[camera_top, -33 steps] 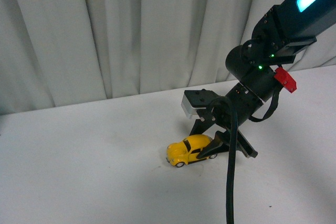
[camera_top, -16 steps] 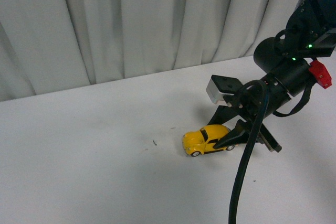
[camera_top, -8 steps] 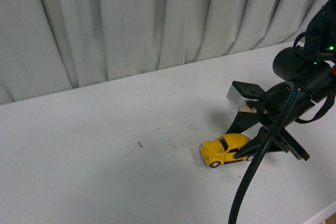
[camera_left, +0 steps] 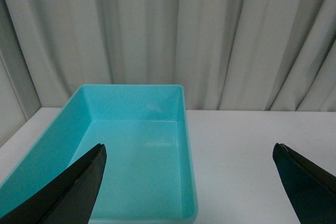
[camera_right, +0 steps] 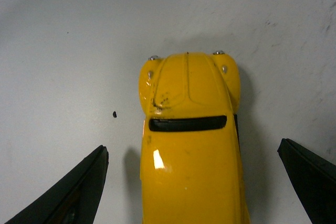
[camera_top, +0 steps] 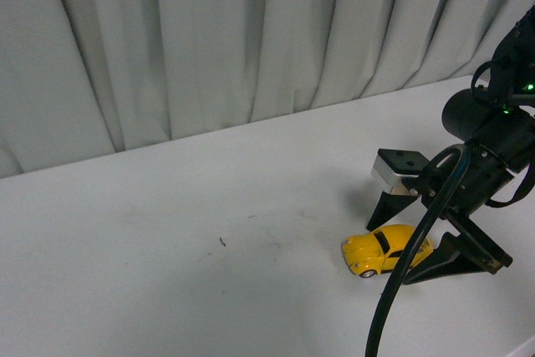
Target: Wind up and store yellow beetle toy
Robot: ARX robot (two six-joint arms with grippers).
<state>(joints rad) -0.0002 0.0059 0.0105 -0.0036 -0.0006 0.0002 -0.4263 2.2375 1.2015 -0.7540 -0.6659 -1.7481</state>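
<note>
The yellow beetle toy (camera_top: 383, 250) stands on its wheels on the white table, nose pointing left in the front view. My right gripper (camera_top: 414, 238) is open and straddles its rear half, one finger on each side, not touching it. In the right wrist view the toy (camera_right: 189, 140) fills the middle between the two black fingertips (camera_right: 63, 195), with a clear gap on both sides. My left gripper (camera_left: 191, 182) is open and empty, out of the front view, hovering over the near end of a turquoise bin (camera_left: 52, 153).
The turquoise bin is empty and sits by a grey curtain (camera_left: 210, 35). The curtain (camera_top: 209, 39) also hangs behind the white table (camera_top: 167, 273). The right arm's black cable (camera_top: 393, 307) hangs in front of the toy. The table's front edge shows at bottom right.
The toy and right gripper now sit further right and lower in the picture. The gripper has just opened around the toy.
</note>
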